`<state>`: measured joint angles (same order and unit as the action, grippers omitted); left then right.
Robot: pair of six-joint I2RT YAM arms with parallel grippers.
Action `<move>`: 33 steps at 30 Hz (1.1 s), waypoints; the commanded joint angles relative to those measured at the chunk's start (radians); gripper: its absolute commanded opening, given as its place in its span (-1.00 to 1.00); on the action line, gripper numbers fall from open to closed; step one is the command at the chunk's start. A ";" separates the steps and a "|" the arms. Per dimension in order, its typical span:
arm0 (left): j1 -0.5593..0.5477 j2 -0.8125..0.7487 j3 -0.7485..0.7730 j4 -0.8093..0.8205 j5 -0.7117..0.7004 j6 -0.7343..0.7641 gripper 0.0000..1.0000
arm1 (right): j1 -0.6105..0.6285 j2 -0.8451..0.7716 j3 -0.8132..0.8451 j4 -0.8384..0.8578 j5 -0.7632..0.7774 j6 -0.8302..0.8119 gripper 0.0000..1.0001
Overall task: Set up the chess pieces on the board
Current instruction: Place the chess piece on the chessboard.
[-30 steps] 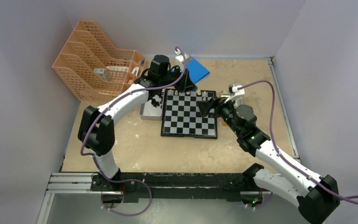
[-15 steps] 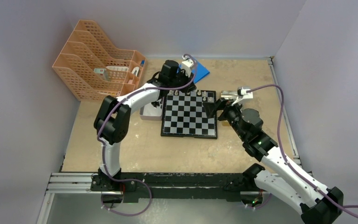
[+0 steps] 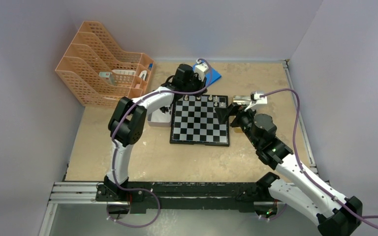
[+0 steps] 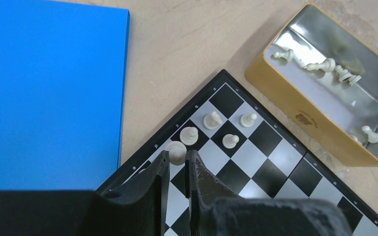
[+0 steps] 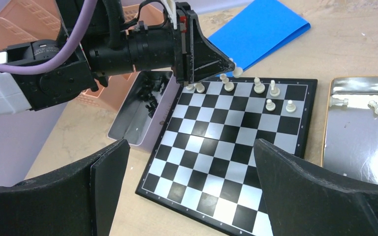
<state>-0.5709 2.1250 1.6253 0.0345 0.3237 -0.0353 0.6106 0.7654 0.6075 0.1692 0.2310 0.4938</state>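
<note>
The board (image 3: 200, 129) lies mid-table and also shows in the left wrist view (image 4: 270, 169) and the right wrist view (image 5: 229, 147). Several white chess pieces (image 5: 270, 104) stand in its far rows; some show in the left wrist view (image 4: 230, 141). My left gripper (image 4: 176, 160) hangs over the board's far edge (image 3: 200, 91), shut on a white chess piece (image 4: 176, 150), which also shows in the right wrist view (image 5: 236, 72). My right gripper (image 5: 191, 147) is wide open and empty above the board's right side (image 3: 225, 114).
A gold tin (image 4: 302, 115) (image 5: 359, 147) with loose white pieces sits right of the board. A lavender tin (image 3: 156, 119) with black pieces (image 5: 152, 96) sits to its left. A blue sheet (image 3: 211, 73) lies behind it. An orange file rack (image 3: 103, 73) stands at the far left.
My left arm has swung right along the board's far edge. My right gripper drew back to the right a second ago and has since stayed put.
</note>
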 commanded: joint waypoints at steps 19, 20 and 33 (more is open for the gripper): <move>-0.018 0.098 0.116 -0.032 -0.035 0.085 -0.92 | 0.005 0.005 0.081 0.023 0.047 -0.014 0.98; -0.018 0.098 0.114 -0.033 -0.040 0.086 -0.92 | 0.005 0.007 0.083 0.021 0.047 -0.014 0.97; -0.018 0.108 0.121 -0.090 -0.052 0.101 -0.91 | 0.005 0.004 0.072 0.029 0.047 -0.016 0.97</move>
<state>-0.5850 2.2257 1.6939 -0.0624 0.2783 0.0456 0.6106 0.7784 0.6395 0.1623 0.2527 0.4877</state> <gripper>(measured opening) 0.151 0.986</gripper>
